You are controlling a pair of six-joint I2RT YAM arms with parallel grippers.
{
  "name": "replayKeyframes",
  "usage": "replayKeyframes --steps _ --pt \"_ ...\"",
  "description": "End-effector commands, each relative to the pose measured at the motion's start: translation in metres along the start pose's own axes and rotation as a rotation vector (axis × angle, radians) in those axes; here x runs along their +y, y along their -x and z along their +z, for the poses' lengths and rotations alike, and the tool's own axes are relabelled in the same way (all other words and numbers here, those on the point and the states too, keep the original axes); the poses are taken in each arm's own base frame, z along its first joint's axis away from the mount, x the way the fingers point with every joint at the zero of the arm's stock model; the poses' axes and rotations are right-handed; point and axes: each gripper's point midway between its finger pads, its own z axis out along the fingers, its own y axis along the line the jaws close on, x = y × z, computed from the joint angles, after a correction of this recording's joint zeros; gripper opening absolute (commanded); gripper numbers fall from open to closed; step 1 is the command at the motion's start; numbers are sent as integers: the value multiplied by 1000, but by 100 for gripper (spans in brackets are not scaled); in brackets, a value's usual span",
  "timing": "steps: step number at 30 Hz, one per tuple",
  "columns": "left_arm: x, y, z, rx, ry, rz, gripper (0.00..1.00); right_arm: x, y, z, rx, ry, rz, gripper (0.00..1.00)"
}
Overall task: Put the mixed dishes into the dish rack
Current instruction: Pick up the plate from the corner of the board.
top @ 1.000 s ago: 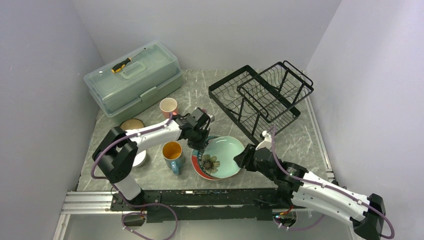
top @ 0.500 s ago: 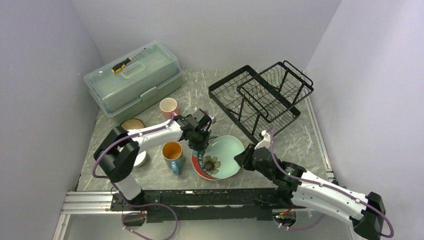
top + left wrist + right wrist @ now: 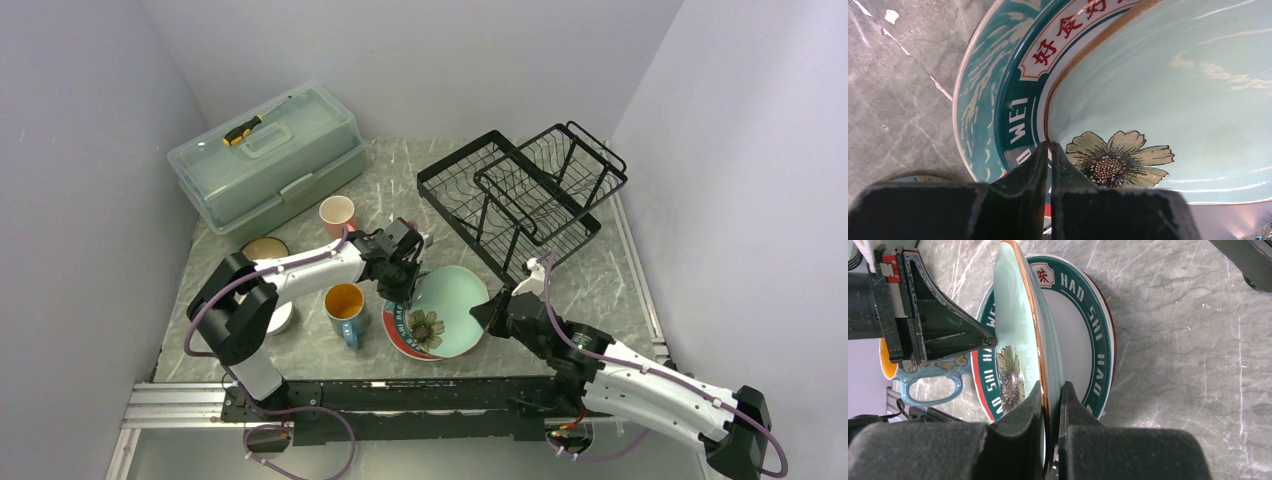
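Note:
The pale green flower plate (image 3: 448, 305) is tipped up on edge over the teal-and-red patterned plate (image 3: 393, 328), which lies flat on the table. My right gripper (image 3: 490, 312) is shut on the green plate's right rim; in the right wrist view the fingertips (image 3: 1034, 390) pinch that rim (image 3: 1015, 315). My left gripper (image 3: 405, 285) is shut on the opposite rim, its closed tips (image 3: 1049, 147) meeting at the plate's brown edge (image 3: 1173, 90). The black wire dish rack (image 3: 520, 195) stands at the back right. A blue mug with orange inside (image 3: 345, 310) is left of the plates, a pink mug (image 3: 337, 213) behind it.
A translucent green lidded box (image 3: 265, 165) with a yellow-and-black screwdriver (image 3: 243, 130) on top fills the back left. A tan bowl (image 3: 265, 248) sits near it. A white bowl (image 3: 281, 318) shows partly under the left arm. Grey walls close in on both sides.
My right gripper's jaws have closed onto the green plate's right rim. The left gripper and the plate have barely moved.

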Motion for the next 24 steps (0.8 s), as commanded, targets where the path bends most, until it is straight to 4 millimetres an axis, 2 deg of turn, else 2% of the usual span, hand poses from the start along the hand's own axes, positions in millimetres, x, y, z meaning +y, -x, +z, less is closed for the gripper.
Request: replayKeyframes --steps 1,4,9,13,18,24 --pt "-29 16 -15 -84 -93 40 17 53 26 -14 -44 167 10 0" --pt "-25 18 -22 -106 -64 41 28 58 34 -19 -62 170 -1 0" --pt "-18 25 -42 -162 -18 36 39 67 45 -25 -83 175 -25 0" --pt "-13 31 -65 -228 18 32 46 71 56 -30 -108 169 -54 0" --pt "-11 38 -96 -296 43 45 51 84 80 -44 -172 182 -102 0" --pt "-5 42 -128 -389 71 52 55 115 119 -70 -249 215 -229 0"
